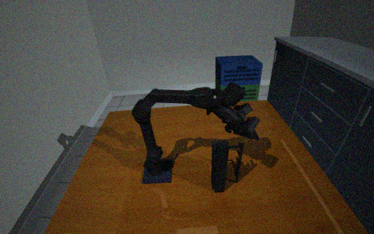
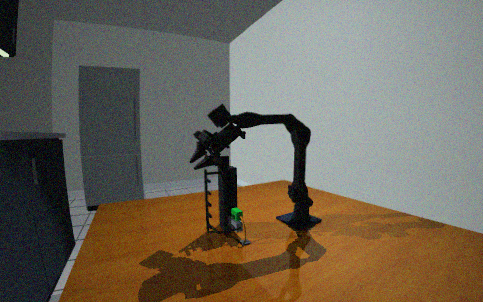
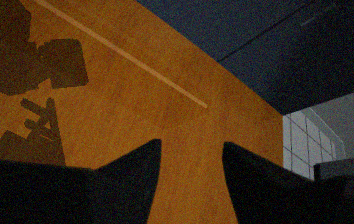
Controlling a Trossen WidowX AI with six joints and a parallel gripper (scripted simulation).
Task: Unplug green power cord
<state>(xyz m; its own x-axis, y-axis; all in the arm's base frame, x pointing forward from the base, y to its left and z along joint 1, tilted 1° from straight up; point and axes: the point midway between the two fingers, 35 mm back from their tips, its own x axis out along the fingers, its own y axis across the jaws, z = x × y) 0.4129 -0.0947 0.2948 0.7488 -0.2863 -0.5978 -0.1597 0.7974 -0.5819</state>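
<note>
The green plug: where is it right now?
In the exterior view the green plug sits low on the upright power strip, near the orange table, on the side facing the arm's base; the gripper hangs above the strip's top, apart from it.

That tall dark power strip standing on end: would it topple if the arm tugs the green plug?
Possibly. The power strip stands tall and narrow, so a sideways pull might tip it. The green plug sits near its base, which should limit leverage. A thin rack beside it may brace it, though that is unclear.
</note>
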